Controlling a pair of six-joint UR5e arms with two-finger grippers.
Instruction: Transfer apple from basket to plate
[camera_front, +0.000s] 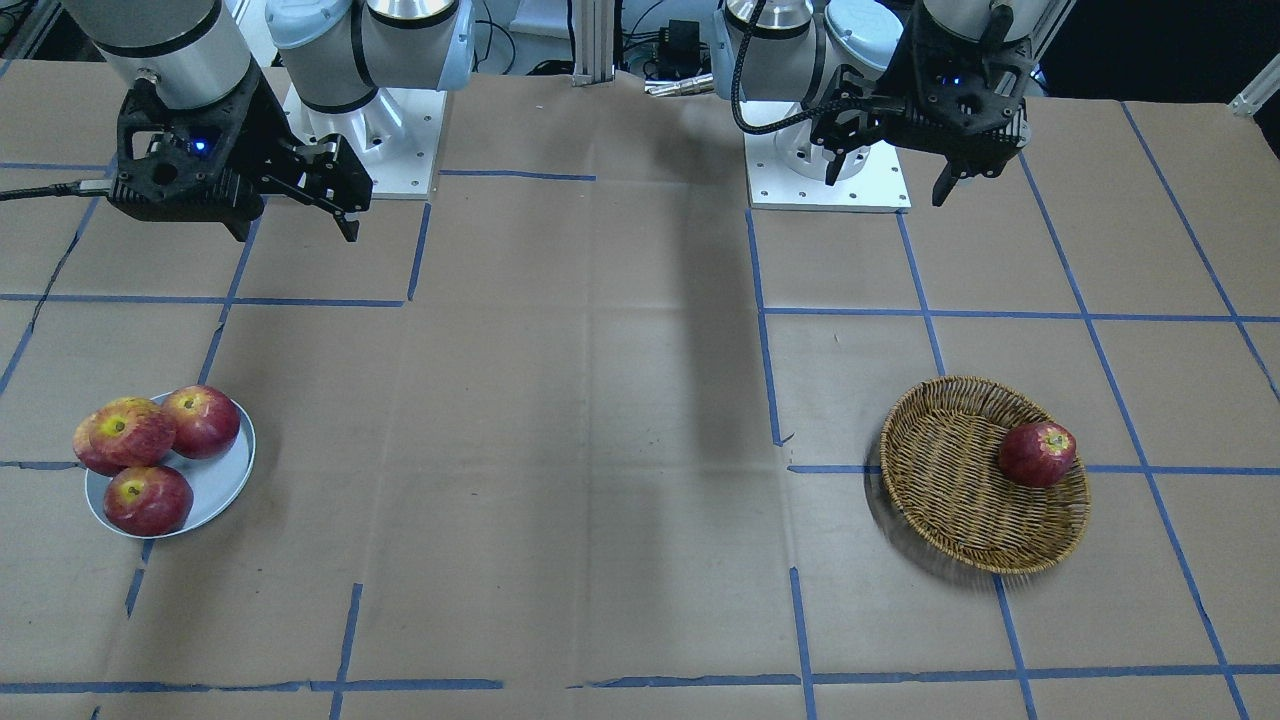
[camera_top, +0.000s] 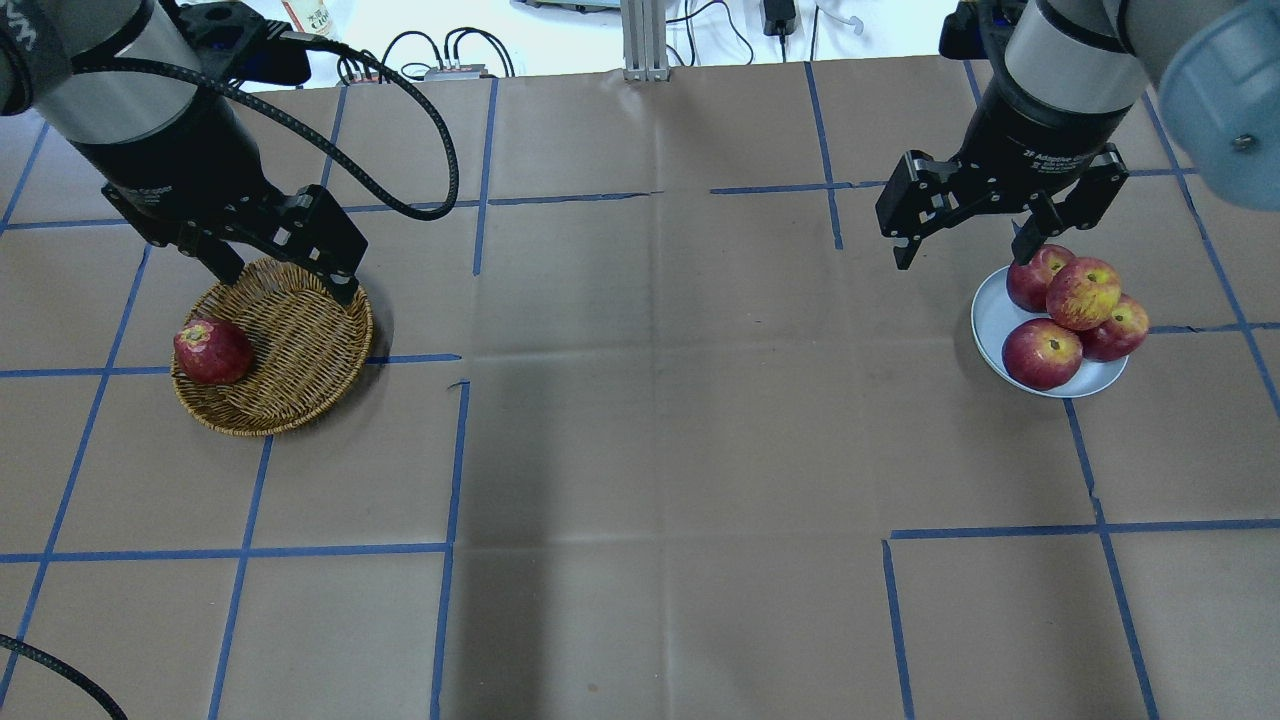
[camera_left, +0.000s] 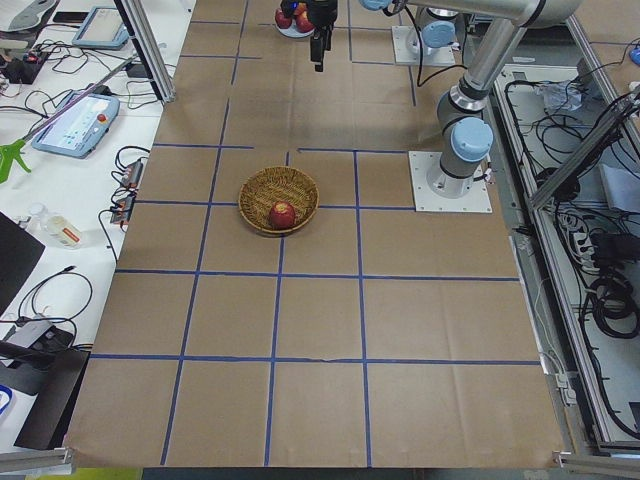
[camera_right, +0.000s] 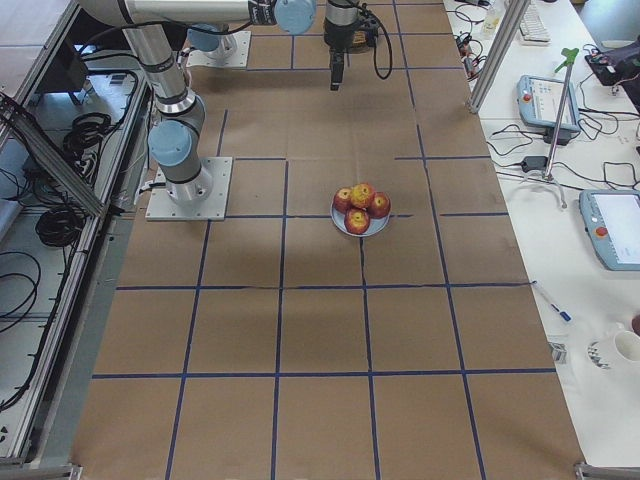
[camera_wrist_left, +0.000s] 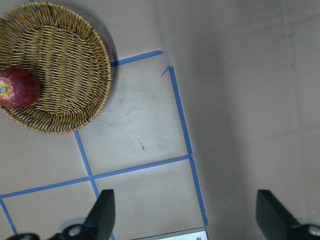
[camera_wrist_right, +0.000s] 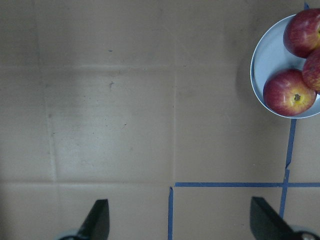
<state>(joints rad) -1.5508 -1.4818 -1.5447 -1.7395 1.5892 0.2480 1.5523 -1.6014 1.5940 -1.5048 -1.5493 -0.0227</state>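
Above the table's right side, right gripper (camera_top: 960, 258) hangs pointing down just beside the plate (camera_top: 990, 322), jaws spread, empty. Left gripper (camera_top: 288, 285) hangs beside the basket (camera_top: 300, 350), jaws likewise spread. The apple (camera_top: 1083, 293) rests atop three red apples (camera_top: 1042, 353) on the plate, partly hiding one. Dark apple (camera_top: 212, 351) lies in basket.

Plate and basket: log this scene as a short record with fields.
plate: holds four apples
apple: on the plate, resting atop three darker apples
basket: holds one dark-red apple near its rim
left gripper: open, empty, raised clear of the basket
right gripper: open, empty, raised clear of the plate
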